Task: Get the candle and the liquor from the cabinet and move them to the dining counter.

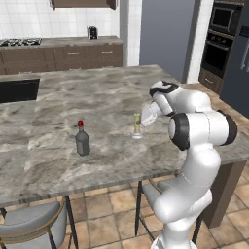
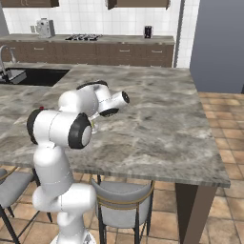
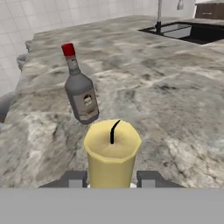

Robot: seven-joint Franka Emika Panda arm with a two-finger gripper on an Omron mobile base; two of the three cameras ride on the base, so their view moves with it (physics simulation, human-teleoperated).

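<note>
Hand view: candle [image 3: 112, 153] sits pinched between the gripper's [image 3: 112, 178] two fingertips, over the dining counter [image 3: 175, 100]
Liquor [image 1: 82, 139] already stands upright on the marble, well to the candle's [image 1: 137, 125] left in the left base view. The step looks like the set-down: the robot should settle the holder flat on the top, spread the fingers evenly, then lift straight away so the slim stick isn't tipped

Rendered kitchen with white tiled walls and a tan tiled floor [image 1: 107, 204].

Brown drawer units [image 1: 87, 56] line the back wall under a worktop carrying a hob [image 2: 83, 36] and toaster [image 2: 45, 27]. A black oven stack [image 1: 220, 36] stands right. A sink [image 2: 35, 76] sits near 2 grey-seated stools [image 2: 121, 202].
</note>
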